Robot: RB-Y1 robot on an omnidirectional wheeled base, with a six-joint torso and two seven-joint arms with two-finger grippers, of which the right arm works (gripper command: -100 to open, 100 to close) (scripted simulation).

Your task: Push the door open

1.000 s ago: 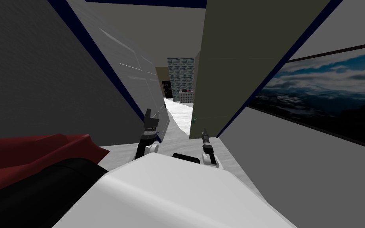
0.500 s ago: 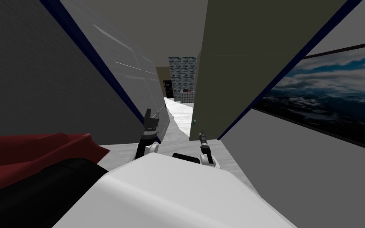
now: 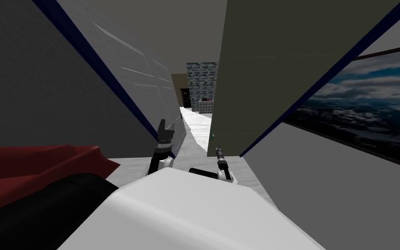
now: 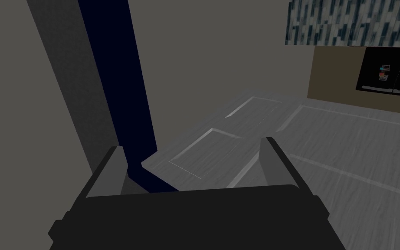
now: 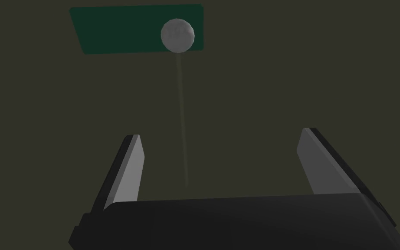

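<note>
Red cloth [image 3: 43, 162]: very near, low and well to the left of the olive door, lying partly hidden behind a black shape.
Right gripper [image 5: 221, 158]: released, fingers spread with nothing between them. It points straight at the olive door [image 5: 281, 78] from close by, just under the knob. Contact with the door cannot be told.
Left gripper [image 4: 192, 162]: released and empty, across the gap to the left of the olive door. It sits at the edge of a grey panelled door [image 4: 325, 143] and a dark blue frame strip [image 4: 116, 87].
Knob [image 5: 177, 35]: round and grey, on a green plate [image 5: 125, 30]. The right wrist view shows the plate's shape; the head view gives only a small speck at the olive door's free edge.
Olive door, head view [image 3: 260, 65]: stands ajar, its free edge beside the right gripper [image 3: 217, 150], with the left gripper [image 3: 167, 126] opposite.
Picture [image 3: 359, 108]: cloudy sky, on the wall right of the olive door.
Passage floor [image 3: 195, 123]: pale, running on past the olive door.
Fridge [image 4: 390, 71]: black, with coloured magnets, far beyond the door, seen from the left wrist.
Tiled wall [image 4: 355, 21]: patterned, above the fridge.
</note>
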